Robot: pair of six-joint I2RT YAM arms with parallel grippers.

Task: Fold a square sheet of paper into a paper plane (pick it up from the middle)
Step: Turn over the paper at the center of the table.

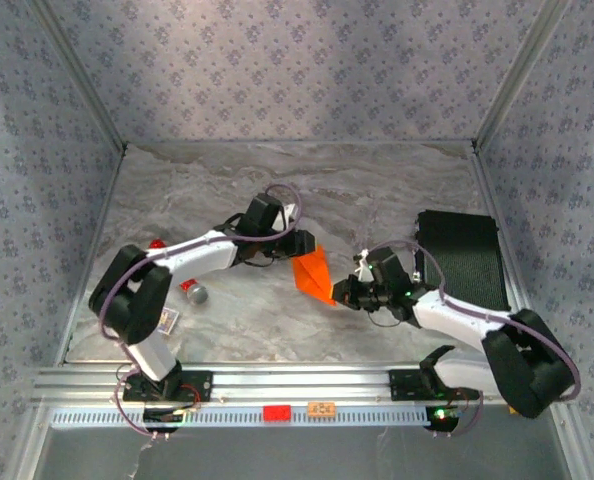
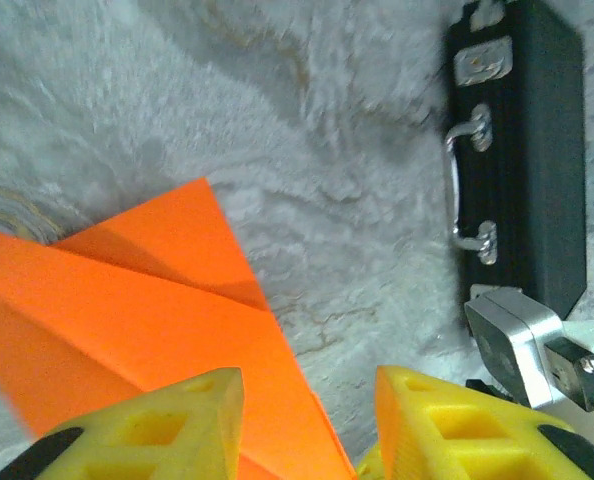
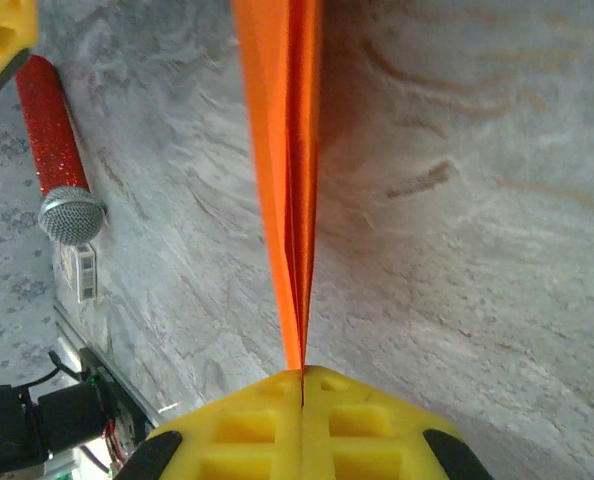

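Observation:
The orange square sheet of paper is folded into a pointed paper plane (image 1: 313, 273) with a long centre crease, hanging above the table's middle between the two arms. My right gripper (image 1: 339, 292) is shut on its narrow lower tip. In the right wrist view the folded layers (image 3: 287, 150) run edge-on straight up from the closed jaws of the right gripper (image 3: 302, 375). My left gripper (image 1: 302, 245) is at the plane's upper left edge. In the left wrist view its yellow fingers stand apart, the left gripper (image 2: 309, 420) open, with the broad orange paper plane (image 2: 157, 320) lying behind the left finger.
A black case (image 1: 464, 258) with a metal handle (image 2: 467, 185) lies at the right. A red microphone with a grey tip (image 3: 52, 140) and a small white card (image 1: 169, 320) lie at the left by my left arm. A small red block (image 1: 276, 412) sits on the front rail.

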